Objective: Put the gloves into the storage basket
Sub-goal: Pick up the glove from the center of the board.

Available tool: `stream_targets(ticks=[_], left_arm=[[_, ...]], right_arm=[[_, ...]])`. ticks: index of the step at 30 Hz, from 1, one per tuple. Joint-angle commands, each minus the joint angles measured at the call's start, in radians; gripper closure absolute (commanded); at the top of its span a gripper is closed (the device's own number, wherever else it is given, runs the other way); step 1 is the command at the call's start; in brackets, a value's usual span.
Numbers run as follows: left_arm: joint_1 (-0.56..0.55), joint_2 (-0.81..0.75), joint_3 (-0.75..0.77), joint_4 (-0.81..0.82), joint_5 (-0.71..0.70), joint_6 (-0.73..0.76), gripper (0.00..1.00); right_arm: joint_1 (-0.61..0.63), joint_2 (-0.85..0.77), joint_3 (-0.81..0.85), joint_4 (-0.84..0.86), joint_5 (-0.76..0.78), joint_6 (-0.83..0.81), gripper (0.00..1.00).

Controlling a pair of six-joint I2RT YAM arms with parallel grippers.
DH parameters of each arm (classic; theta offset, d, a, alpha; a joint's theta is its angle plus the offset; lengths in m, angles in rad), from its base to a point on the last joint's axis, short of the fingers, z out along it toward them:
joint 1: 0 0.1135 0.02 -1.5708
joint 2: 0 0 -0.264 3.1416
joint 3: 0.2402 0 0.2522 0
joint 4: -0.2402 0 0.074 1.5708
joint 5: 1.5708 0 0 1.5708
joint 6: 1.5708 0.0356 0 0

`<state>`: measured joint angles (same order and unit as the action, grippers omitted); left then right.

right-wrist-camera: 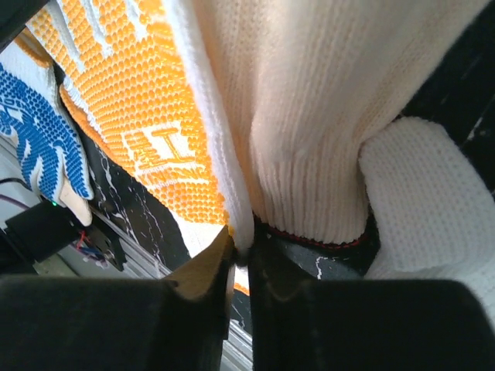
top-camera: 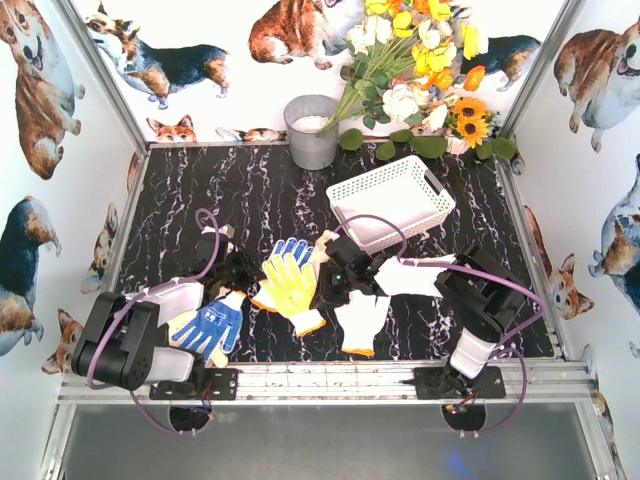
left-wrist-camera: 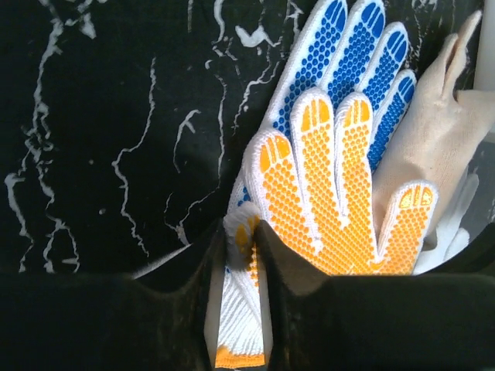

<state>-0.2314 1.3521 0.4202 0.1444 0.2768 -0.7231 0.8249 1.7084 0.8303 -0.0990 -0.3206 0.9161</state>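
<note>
Two grippers bear on one heap of gloves at the near centre of the table.

Left gripper: jaws drawn close, pinching a folded finger of the yellow glove.

Right gripper: jaws tight on a thin strip of white knit. This is apparently the yellow glove's side edge, where it meets the cuff of the cream glove; whether the cuff is caught too cannot be told.

Storage basket: stands beyond the heap, toward the far right, and appears to hold no glove yet.

Step in hand, by judgement: the first grasp, before any lift. The next move calls for one claw to release, since both seem to hold the same glove. The right arm, nearer the basket, is the likelier carrier, and must lift high enough to clear the basket wall.

Hindrances: the yellow glove overlies the covered blue glove and touches the cream one, so either may be dragged along.

Also present: a loose blue glove beside the left arm and a white glove near the right arm. A grey bucket and flowers stand behind the basket, off the likely path.
</note>
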Motion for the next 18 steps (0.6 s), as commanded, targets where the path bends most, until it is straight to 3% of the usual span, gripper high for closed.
stream_targets(ticks=[1, 5, 13, 18], left_arm=[[0.014, -0.029, 0.0, -0.09, -0.059, 0.063, 0.87], [0.014, -0.094, 0.034, -0.185, -0.083, 0.109, 0.99], [0.014, -0.285, 0.1, -0.395, -0.119, 0.104, 1.0], [0.014, -0.383, 0.125, -0.435, -0.065, 0.057, 1.0]], right_arm=[[0.006, -0.015, 0.002, 0.086, -0.006, 0.003, 0.94], [0.008, -0.04, -0.024, 0.129, -0.041, 0.017, 1.0], [0.008, -0.169, -0.043, 0.105, -0.134, 0.015, 1.0], [0.005, -0.276, -0.028, 0.02, -0.165, -0.009, 1.0]])
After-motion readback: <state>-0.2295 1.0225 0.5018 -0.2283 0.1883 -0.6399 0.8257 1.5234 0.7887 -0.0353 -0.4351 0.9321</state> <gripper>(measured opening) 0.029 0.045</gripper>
